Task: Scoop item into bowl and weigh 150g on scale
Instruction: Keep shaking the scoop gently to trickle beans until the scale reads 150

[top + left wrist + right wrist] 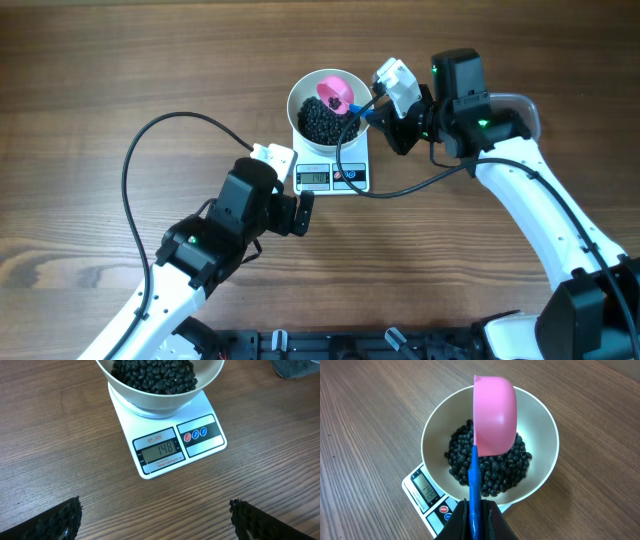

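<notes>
The right gripper point(473, 510) is clamped tight on the thin blue handle of a pink scoop point(494, 415), its two dark fingers pinching the handle from either side. Its white arm rises from the table's lower right corner and bends at the wrist, so the gripper points left toward the bowl point(540, 435). The scoop's cup is turned with its rounded back to the wrist camera and hangs over the black beans point(495, 475); whether it touches them I cannot tell. The beans lie in a dark heap that fills the bottom of the white bowl, and the bowl stands on the scale point(200, 447), covering most of its platform. The scale's display point(161, 450) reads 148. The left gripper point(155, 520) is spread wide with nothing between its fingers. Its arm comes up from the lower left, and the gripper hovers over the wooden table point(100, 80) just in front of the scale's front edge, pointing at it.
</notes>
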You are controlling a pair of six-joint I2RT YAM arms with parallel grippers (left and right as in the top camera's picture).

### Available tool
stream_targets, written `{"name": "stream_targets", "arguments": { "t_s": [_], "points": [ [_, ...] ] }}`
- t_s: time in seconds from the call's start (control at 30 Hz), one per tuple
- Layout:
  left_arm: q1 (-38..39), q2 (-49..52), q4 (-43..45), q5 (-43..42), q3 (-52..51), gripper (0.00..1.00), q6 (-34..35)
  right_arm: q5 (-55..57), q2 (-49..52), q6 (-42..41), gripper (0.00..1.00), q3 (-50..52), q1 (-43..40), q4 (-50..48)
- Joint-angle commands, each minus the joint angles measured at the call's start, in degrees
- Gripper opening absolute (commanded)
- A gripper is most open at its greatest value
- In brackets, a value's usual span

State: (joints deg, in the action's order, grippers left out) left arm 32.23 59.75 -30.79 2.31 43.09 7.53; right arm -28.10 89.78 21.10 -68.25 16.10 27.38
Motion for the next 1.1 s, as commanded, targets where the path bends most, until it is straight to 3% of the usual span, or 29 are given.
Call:
{"name": "stream_targets", "arguments": {
  "t_s": [0.0, 0.2, 0.33, 0.53, 0.7, 0.9, 1.07],
  "points": [
    [-0.26, 0.07, 0.09, 0.74, -0.13, 1.00, -1.11, -1.57, -0.74, -0.33, 0.04, -0.13, 0.44, -0.33],
    [-0.24, 0.07, 0.09, 0.74, -0.13, 1.00, -1.11, -1.57, -0.74, -0.13, 0.04, -0.13, 0.46, -0.33],
    [-0.24, 0.07, 0.09, 0.74, -0.13, 1.00, -1.11, -0.63, -0.74, 7.41, 0.04, -0.13, 0.44, -0.26],
    [-0.24, 0.07, 0.09, 0.74, -0.13, 1.00, -1.11, 0.57, -0.74, -1.95, 0.04, -0.13, 0.44, -2.10],
    [-0.26, 0.07, 0.09, 0.74, -0.13, 1.00, -1.11, -0.11, -0.74, 2.67, 0.04, -0.13, 0.44, -1.01],
    [-0.24, 0.07, 0.09, 0.76, -0.13, 1.00, -1.11, 0.46, -0.74, 0.42, 0.04, -0.13, 0.46, -0.96],
    [-0.24, 0.07, 0.09, 0.76, -0.13, 1.00, -1.11, -2.32, -0.74, 4.61, 0.04, -0.13, 0.44, -0.31]
  ]
}}
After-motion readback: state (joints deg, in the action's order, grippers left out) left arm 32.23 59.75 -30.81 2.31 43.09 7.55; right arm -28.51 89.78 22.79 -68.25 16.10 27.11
